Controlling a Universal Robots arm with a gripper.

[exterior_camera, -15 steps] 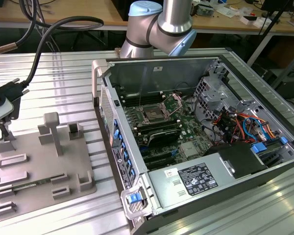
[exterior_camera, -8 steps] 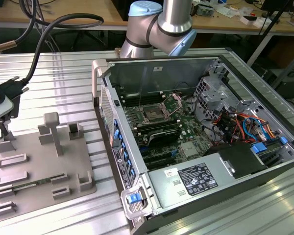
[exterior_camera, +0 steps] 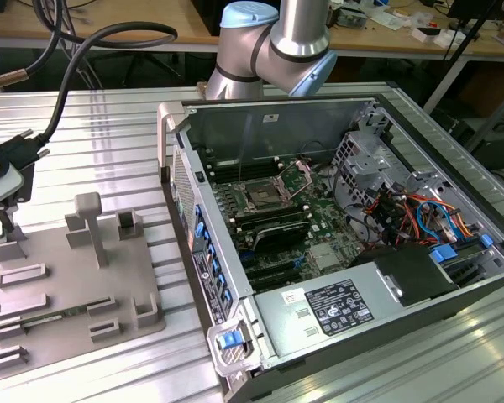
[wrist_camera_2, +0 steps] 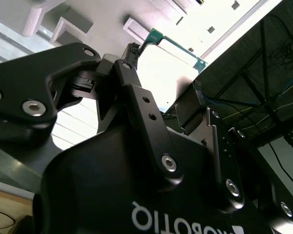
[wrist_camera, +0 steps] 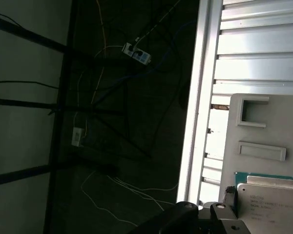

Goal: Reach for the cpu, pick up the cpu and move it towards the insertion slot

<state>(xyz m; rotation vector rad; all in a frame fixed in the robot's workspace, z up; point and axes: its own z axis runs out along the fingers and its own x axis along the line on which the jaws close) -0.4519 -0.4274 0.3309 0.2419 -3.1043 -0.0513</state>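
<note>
Hovering at the grey tray (wrist_camera: 263, 131), the gripper (wrist_camera_2: 112, 66) holds the cpu (wrist_camera: 271, 202) between its fingers. Thin, light, stiff chip, likely delicate underneath, so hold it by opposite edges. The insertion slot (exterior_camera: 263, 199) waits well apart, inside the computer case (exterior_camera: 277, 126).

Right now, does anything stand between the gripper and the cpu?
Nothing visible does. In the second wrist view the gripper holds the cpu above the grey tray, with no other object between them.
</note>
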